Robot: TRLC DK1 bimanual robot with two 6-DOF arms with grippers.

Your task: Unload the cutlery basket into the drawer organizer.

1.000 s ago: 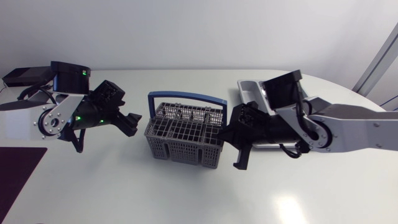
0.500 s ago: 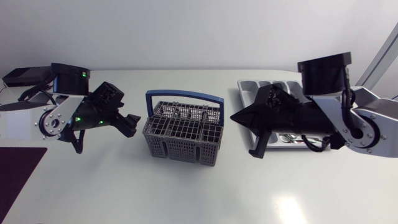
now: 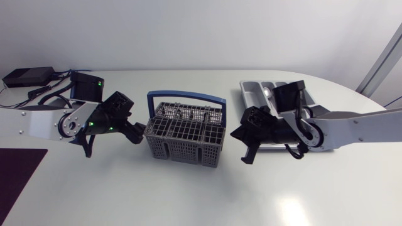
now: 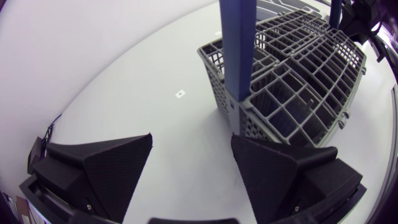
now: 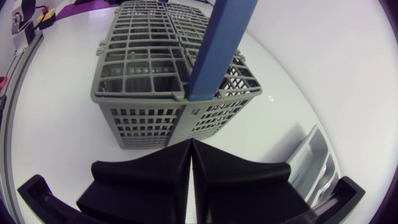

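Left jaws stood open just beside the basket (image 3: 185, 141), probably to brace it; right jaws, opposite, were closed and empty.

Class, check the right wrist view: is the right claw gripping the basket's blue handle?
No: the right claw is shut and empty, the basket ahead of it.

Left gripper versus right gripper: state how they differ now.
The left gripper is open, with its fingers spread wide; the right gripper is shut, its fingers pressed together on nothing. The left gripper sits at the left end of the cutlery basket; the right gripper sits at the right end, and its arm lies across the drawer organizer. Both are matte black, empty, and point at the basket.
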